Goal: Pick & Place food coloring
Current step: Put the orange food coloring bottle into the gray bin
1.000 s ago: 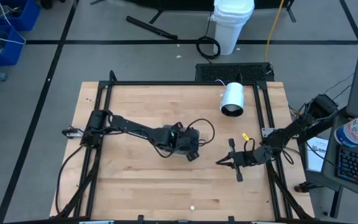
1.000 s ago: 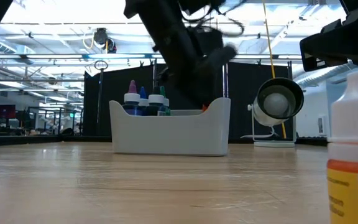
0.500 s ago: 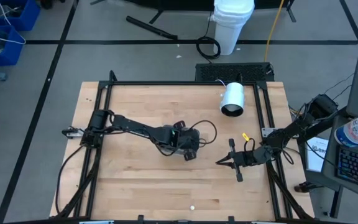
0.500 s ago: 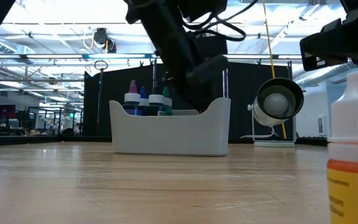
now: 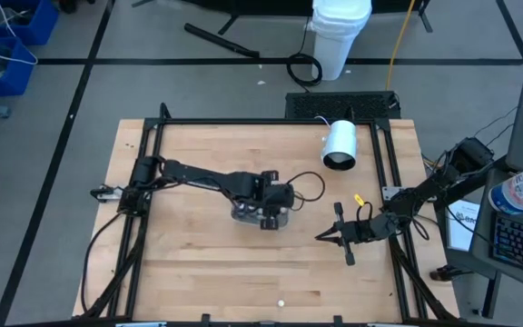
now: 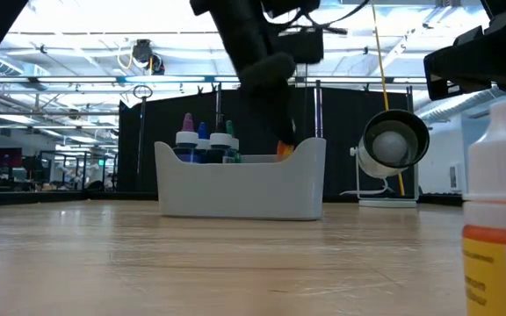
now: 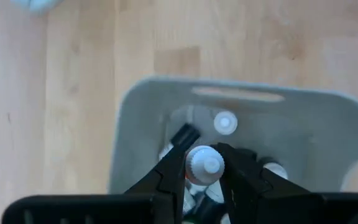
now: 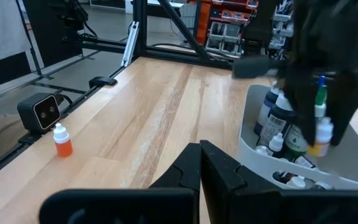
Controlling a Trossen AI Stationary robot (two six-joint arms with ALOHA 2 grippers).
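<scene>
Left end effector [image 7: 204, 167] hangs over the grey tray [image 7: 135, 124] mid-counter [image 5: 189, 272], pinching a white-capped food coloring bottle [image 7: 205, 165] above the other bottles inside; right end effector [image 8: 199, 163], fingers pressed together, waits near the counter's right edge.

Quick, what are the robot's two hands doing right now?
Left gripper: shut on a food coloring bottle over the grey tray.
Right gripper: shut, holding nothing.

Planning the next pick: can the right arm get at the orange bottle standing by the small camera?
Probably yes: the orange bottle stands alone on bare tabletop, and the shut right gripper faces that way.
</scene>
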